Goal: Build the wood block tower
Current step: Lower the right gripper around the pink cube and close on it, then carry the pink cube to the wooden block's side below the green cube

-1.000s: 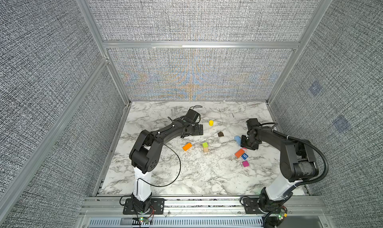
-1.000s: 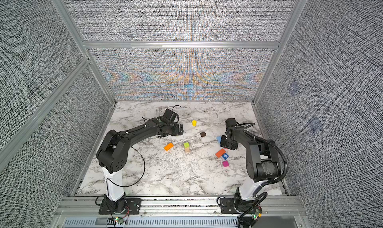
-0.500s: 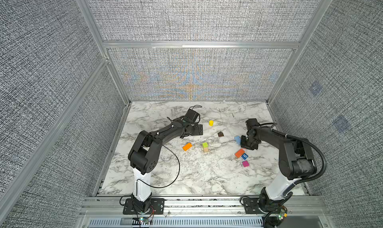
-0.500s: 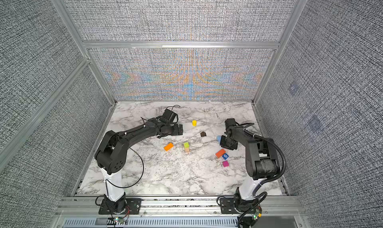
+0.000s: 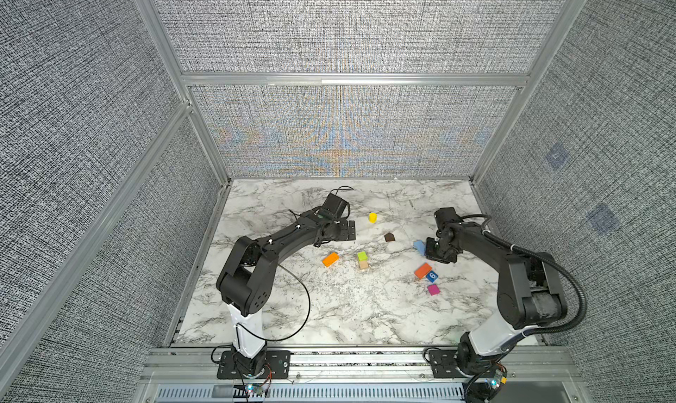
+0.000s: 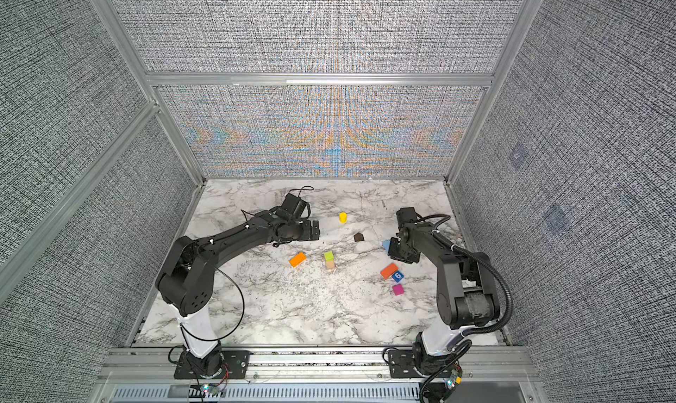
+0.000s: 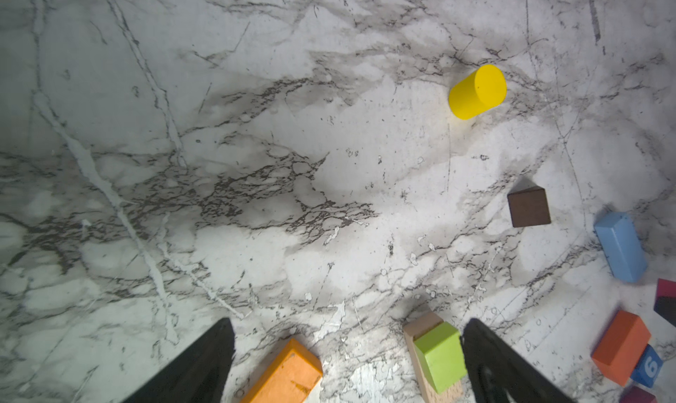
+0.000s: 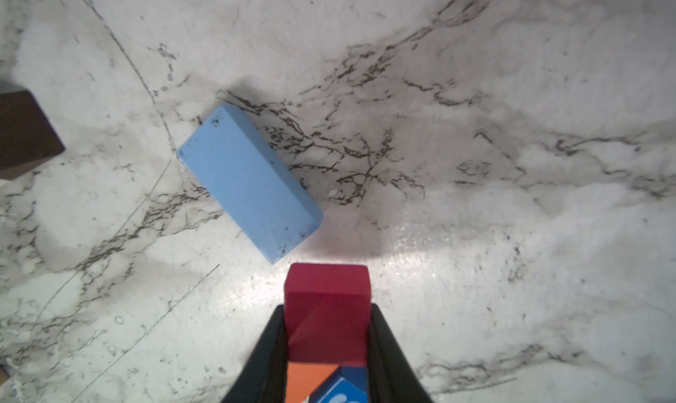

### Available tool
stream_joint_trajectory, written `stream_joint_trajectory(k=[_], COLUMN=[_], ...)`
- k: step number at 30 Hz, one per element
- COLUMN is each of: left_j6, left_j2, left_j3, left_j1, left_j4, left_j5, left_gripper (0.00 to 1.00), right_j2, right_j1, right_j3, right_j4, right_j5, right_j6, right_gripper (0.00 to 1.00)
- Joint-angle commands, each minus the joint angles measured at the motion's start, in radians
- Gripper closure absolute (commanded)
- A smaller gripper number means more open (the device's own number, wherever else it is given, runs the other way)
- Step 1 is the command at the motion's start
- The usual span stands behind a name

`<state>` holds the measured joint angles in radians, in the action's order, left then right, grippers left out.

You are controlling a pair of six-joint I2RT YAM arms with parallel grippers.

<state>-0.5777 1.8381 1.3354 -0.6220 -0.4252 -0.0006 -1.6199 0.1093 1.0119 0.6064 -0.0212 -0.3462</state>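
My right gripper (image 8: 327,309) is shut on a dark red block (image 8: 327,291), just beside a light blue brick (image 8: 248,181). In both top views that gripper (image 5: 437,252) hides the red block. My left gripper (image 7: 348,326) stands open and empty over the table, at the back left in a top view (image 5: 347,231). The tower is a green cube (image 5: 362,256) on a tan block (image 5: 363,265). Loose wood blocks: an orange brick (image 5: 330,259), a yellow cylinder (image 5: 372,217), a dark brown piece (image 5: 389,237), an orange-red brick (image 5: 423,270), a blue cube marked 6 (image 5: 432,276) and a magenta cube (image 5: 434,290).
The marble table (image 5: 329,309) is closed in by grey mesh walls on three sides. The left arm's black cable (image 5: 303,309) loops over the table near its base. An aluminium rail (image 5: 347,357) runs along the front edge.
The right gripper's jaws have closed onto the dark red block and the right arm has shifted slightly. The left arm has drawn back a little and up with its jaws wide.
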Motion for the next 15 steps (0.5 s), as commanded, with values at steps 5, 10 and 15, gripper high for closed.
stream_joint_trajectory(k=[5, 10, 15], left_j6=[-0.024, -0.051, -0.07], left_j2=[-0.08, -0.142, -0.198], left_j3=[-0.092, -0.177, -0.252], left_j1=[-0.001, -0.001, -0.001], left_j4=[-0.007, -0.001, -0.015], left_j5=[-0.025, -0.03, -0.054], left_gripper=[0.01, 0.01, 0.01], right_j2=[0.064, 0.082, 0.085], right_j1=[0.07, 0.158, 0.249], right_j3=[0.015, 0.046, 0.078], right_j4=[0.084, 0.131, 0.151], right_j5=[0.002, -0.013, -0.022], right_j6=[-0.005, -0.02, -0.049], right_gripper=[0.72, 0.72, 0.72])
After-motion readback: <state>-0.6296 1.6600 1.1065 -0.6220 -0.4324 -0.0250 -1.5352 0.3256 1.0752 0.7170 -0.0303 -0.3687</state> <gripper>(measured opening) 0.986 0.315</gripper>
